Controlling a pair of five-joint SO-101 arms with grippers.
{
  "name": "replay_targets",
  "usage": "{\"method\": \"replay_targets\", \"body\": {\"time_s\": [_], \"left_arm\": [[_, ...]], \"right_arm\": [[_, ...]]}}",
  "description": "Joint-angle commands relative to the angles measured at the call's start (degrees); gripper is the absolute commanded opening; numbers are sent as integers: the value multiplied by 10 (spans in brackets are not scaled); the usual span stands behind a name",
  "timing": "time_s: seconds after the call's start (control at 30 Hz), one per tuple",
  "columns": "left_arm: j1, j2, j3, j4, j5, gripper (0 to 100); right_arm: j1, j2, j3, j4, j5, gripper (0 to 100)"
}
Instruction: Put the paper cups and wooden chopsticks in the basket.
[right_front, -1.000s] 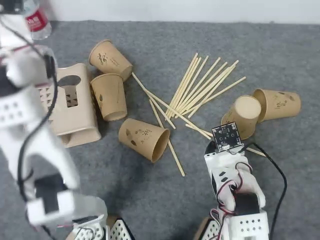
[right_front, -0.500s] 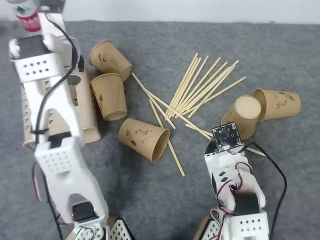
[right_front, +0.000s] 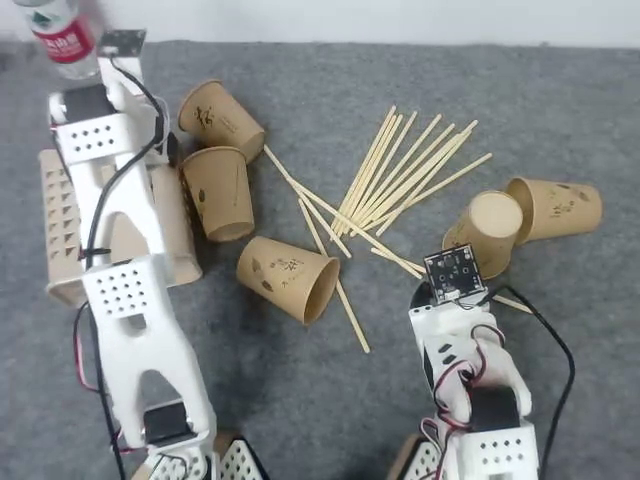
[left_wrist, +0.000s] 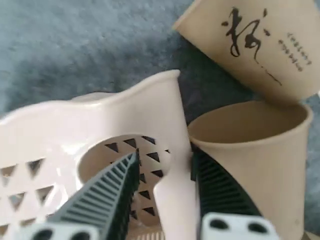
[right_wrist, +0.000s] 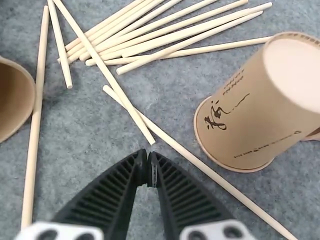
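Your left gripper (left_wrist: 165, 159) is at the far left corner of the carpet (right_front: 560, 90), with its fingers spread and nothing pinched. One finger (left_wrist: 107, 192) sits at the handle hole in the wall of the basket (right_front: 60, 220). The other finger is outside that wall, in the gap between it and the nearest cup (right_front: 218, 192). That cup lies on its side just beside the basket. Another cup (right_front: 220, 118) lies just beyond it, toward the far edge, also on its side. A third cup (right_front: 288, 278) lies on its side near the middle of the carpet with its mouth toward the right edge. None of these cups is in the basket. The chopsticks (right_front: 400, 180) lie fanned out loose on the carpet, from its middle toward the far edge, with a few single sticks running across below them. Your right gripper (right_wrist: 148, 165) has its fingers pressed together on nothing, the tips just short of the end of one chopstick. Close beside it a cup (right_wrist: 255, 115) stands bottom-up. Touching that one, toward the right edge, a last cup (right_front: 555, 208) lies on its side. A plastic bottle (right_front: 62, 35) stands at the far left corner, past the basket.
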Motion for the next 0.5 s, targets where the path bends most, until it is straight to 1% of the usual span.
{"method": "replay_targets", "body": {"time_s": [0.0, 0.23, 0.47], "left_arm": [[-2, 11, -24, -10, -7, 169], [-3, 28, -24, -37, -10, 167], [-1, 50, -24, -96, -8, 166]], "right_arm": [[-2, -7, 11, 3, 1, 9], [-3, -7, 11, 3, 1, 9], [-3, -7, 11, 4, 1, 9]]}}
